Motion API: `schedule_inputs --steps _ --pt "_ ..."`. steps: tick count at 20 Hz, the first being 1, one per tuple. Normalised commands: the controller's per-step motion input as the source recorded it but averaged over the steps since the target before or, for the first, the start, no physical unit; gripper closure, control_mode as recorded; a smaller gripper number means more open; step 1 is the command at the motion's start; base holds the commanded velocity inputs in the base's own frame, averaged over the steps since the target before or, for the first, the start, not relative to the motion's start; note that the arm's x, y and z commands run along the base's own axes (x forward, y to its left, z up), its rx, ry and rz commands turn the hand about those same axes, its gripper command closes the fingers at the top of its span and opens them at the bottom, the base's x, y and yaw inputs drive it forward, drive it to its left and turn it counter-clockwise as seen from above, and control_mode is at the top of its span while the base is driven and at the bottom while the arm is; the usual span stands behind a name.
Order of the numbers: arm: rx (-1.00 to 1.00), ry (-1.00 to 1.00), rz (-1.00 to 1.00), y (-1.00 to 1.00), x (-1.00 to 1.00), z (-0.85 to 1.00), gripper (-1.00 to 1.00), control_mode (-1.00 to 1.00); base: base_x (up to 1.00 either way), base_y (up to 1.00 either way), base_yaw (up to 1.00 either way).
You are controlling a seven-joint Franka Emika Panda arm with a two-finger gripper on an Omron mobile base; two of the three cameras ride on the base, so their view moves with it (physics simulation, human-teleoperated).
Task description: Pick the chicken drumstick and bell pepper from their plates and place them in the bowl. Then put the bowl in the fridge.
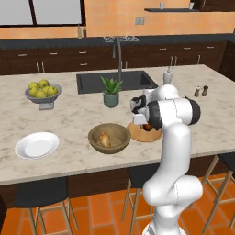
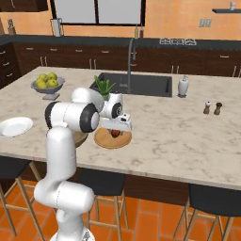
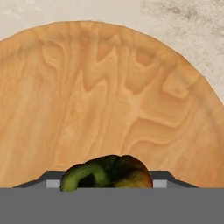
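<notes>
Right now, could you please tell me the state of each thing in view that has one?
Drumstick: lying in the bowl.
Bowl: upright on the counter, beside the wooden plate.
Pepper: on the wooden plate, between the end effector's fingers.
Wooden plate: flat on the counter.
White plate: empty.
End effector: down at the pepper; grip unclear.

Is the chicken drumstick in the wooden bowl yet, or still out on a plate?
In. The chicken drumstick lies inside the brown wooden bowl in the left base view; the white plate is bare.
</notes>
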Motion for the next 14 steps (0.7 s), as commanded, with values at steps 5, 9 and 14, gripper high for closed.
schedule_inputs --steps 5,9,14 --pt "0.00 -0.04 0.01 0.00 -0.30 0.57 1.00 -1.00 0.00 0.00 0.00" --pt "0.01 -0.07 0.07 0.35 -0.48 0.93 1.00 -1.00 0.00 0.00 0.00" --pt "0.07 0.00 0.14 1.00 -0.12 0.49 1.00 -1.00 0.00 0.00 0.00"
